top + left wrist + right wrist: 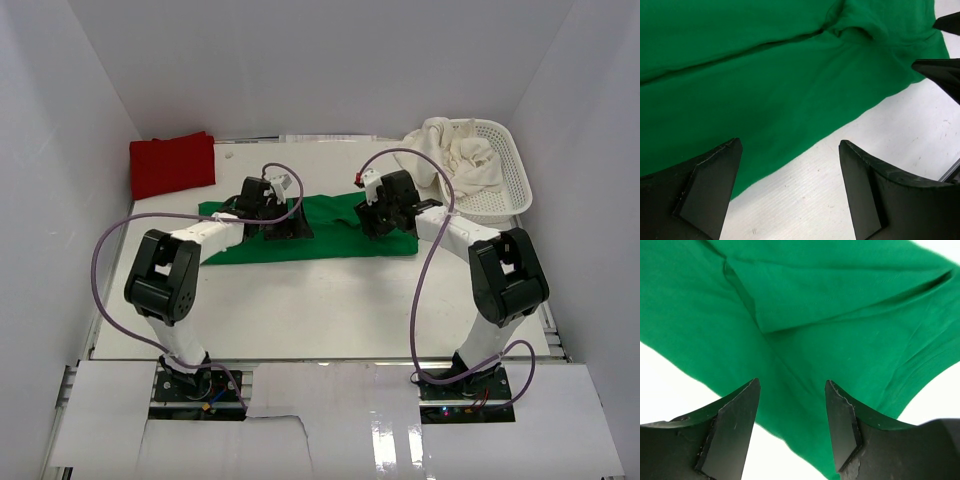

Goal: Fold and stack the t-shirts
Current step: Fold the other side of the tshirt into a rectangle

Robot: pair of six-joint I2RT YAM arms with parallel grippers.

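Observation:
A bright green t-shirt point(330, 228) lies flat in a long band across the middle of the table, with folds showing in both wrist views point(765, 75) point(840, 300). My left gripper point(268, 212) hovers over its left part. Its jaws point(790, 150) are open above the shirt's near edge and bare table, holding nothing. Over the right part, my right gripper point(385, 212) stands open point(792, 387) just above the cloth, with nothing clamped. A folded red t-shirt point(172, 165) rests at the back left. Cream-white t-shirts point(455, 160) are heaped in the basket.
A white plastic mesh basket point(518, 178) stands at the back right against the wall. White walls enclose the table on three sides. The right gripper's dark fingers point(940, 70) show at the top right of the left wrist view.

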